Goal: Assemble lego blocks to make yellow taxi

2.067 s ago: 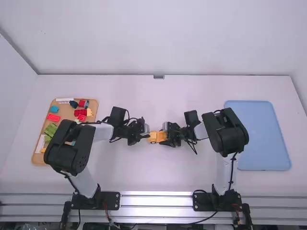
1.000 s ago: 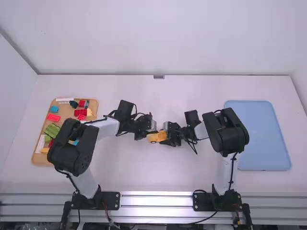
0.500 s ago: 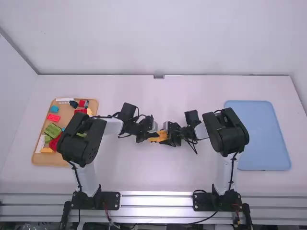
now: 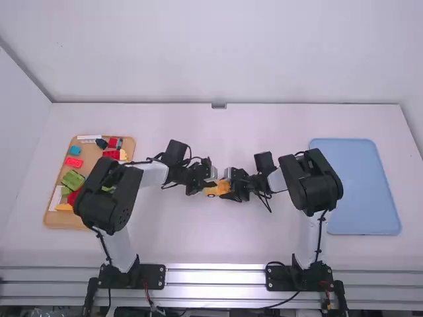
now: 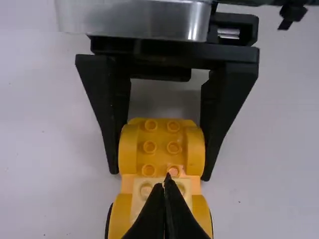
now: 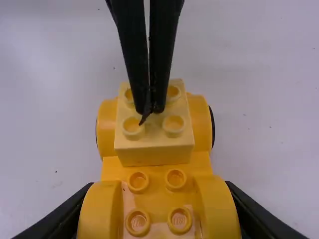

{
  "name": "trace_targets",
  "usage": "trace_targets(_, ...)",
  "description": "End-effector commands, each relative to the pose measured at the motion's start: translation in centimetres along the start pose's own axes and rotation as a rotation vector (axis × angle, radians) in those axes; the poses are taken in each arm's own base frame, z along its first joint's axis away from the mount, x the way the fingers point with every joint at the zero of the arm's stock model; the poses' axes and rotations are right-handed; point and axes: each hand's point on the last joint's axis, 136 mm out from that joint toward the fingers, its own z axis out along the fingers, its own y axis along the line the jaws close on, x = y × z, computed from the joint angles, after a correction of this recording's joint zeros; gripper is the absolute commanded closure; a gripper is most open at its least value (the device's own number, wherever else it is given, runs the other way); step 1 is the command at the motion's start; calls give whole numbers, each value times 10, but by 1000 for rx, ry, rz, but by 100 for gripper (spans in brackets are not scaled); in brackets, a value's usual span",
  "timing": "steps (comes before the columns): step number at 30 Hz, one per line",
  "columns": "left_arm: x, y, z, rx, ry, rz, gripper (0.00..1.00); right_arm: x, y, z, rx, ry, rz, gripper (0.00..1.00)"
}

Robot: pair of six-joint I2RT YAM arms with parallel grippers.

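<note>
The orange-yellow plastic toy-car body with rounded fenders (image 4: 217,189) is on the white counter (image 4: 198,244), between the arms. Its long axis runs crosswise between them, the end bearing a pale yellow, four-stud block (image 6: 154,149) pointing toward the left arm's side. At its opposite end, the right pincer (image 4: 229,191) grips both flanks. Over that block, the left pincer (image 4: 209,185) is narrow, fingers together.
</note>
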Motion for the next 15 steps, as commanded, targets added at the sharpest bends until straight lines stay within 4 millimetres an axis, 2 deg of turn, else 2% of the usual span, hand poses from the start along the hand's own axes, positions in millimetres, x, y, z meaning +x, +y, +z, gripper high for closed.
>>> trace_targets(1, 24, -6, 2, -20, 65, -35, 98, 9, 0, 3, 7, 38, 10, 47)
trace_targets(5, 49, -4, 7, -92, 155, -110, 98, 9, 0, 3, 7, 38, 9, 47)
trace_targets(11, 64, -2, 5, -126, 212, -145, 98, 9, 0, 3, 7, 35, 10, 47)
trace_targets(13, 86, 11, -3, -230, 338, -209, 98, 9, 0, 3, 6, 35, 11, 47)
trace_targets(15, 92, 13, -5, -252, 368, -215, 98, 9, 0, 3, 6, 36, 10, 47)
